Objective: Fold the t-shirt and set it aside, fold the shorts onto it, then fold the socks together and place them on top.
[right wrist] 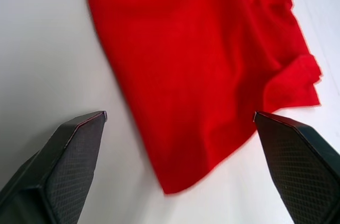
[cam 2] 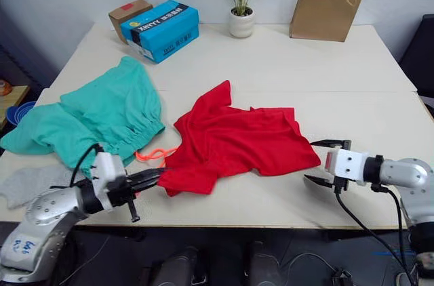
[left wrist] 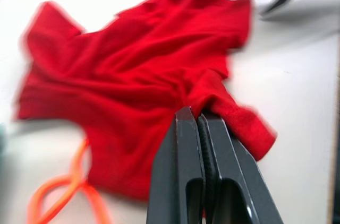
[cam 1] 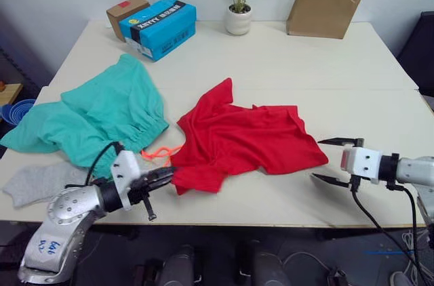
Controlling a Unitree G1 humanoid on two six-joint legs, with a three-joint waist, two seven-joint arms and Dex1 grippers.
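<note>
- My left gripper [cam 1: 165, 176] has its fingers pressed together on the near-left corner of the t-shirt [cam 1: 247, 140]. The pinch looks shallow, so a hard pull could slip the cloth free.
- My right gripper [cam 1: 327, 160] is spread wide just off the t-shirt's near-right corner, touching nothing. If it closes where it stands, I judge it gets air or a thin hem only.
- The t-shirt lies crumpled mid-table; uneven pulling from one side would drag it rather than flatten it.
- The shorts [cam 1: 102, 113] sit just left of the t-shirt, their orange drawstring [cam 1: 161, 153] touching its edge beside my left gripper; I could snag it and tow the shorts along.
- The socks [cam 1: 37, 183] lie further left of the t-shirt, near the table [cam 1: 285, 62] edge, where a swing of my left arm might knock them off.
</note>
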